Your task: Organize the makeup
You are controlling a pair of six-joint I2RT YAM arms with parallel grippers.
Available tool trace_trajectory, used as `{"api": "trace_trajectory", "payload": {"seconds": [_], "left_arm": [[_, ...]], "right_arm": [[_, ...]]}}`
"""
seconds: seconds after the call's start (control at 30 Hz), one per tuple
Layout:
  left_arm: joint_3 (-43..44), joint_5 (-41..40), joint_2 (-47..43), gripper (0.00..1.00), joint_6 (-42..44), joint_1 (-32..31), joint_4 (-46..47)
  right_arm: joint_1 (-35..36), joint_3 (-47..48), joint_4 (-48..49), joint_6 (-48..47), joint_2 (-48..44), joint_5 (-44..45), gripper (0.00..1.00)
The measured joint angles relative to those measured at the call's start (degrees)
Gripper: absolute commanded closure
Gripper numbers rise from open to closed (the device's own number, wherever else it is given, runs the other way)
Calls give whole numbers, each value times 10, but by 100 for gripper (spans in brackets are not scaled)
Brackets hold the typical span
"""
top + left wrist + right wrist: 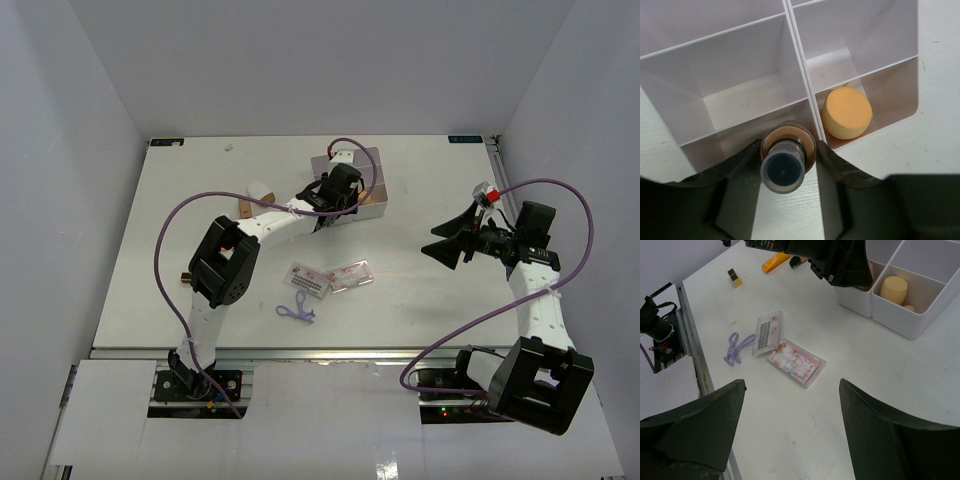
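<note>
My left gripper (788,150) is half open around a tan round bottle with a dark grey cap (783,167), seen end-on over the near wall of the white box (800,65). A tan-orange sponge (846,112) lies in the box's near right compartment. On the table lie two flat clear packets with pink-red print (795,362) (767,332) and a thin purple tool (736,347); the top view shows the packets (307,279) (351,277) and the purple tool (297,311) near the front. A yellow-orange tube (775,261) lies farther off. My right gripper (792,390) hangs open above bare table at the right (450,245).
The white box (372,197) stands at mid-back of the table, under the left gripper (335,200). A small gold-and-black piece (733,276) lies near the table's left side. The left arm's purple cable (165,240) loops over the left part, the right arm's cable (560,190) over the right.
</note>
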Motion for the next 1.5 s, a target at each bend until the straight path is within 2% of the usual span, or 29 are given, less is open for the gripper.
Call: {"api": "trace_trajectory", "payload": {"seconds": [0.2,0.57,0.77,0.9,0.97,1.07,1.2,1.5], "left_arm": [[0,4,-1,26,-5,-2,6],[-7,20,-28,23,2,-2,4],[-31,46,-123,22,33,-4,4],[-121,55,-240,23,52,7,26],[-194,74,-304,25,46,38,37],[-286,91,-362,27,29,127,30],[-350,83,-367,27,13,225,6],[-355,43,-295,25,-9,239,3]], "right_arm": [[0,0,0,0,0,0,18],[-3,-1,0,-1,0,0,18],[-3,-1,0,-2,0,0,18],[-3,-5,-1,-4,-2,0,18],[-3,-7,-1,-5,-2,0,18],[-3,-8,-3,-9,-2,-1,18],[-3,-8,-4,-13,-2,-2,18],[-3,-8,-7,-15,-2,-2,18]]}}
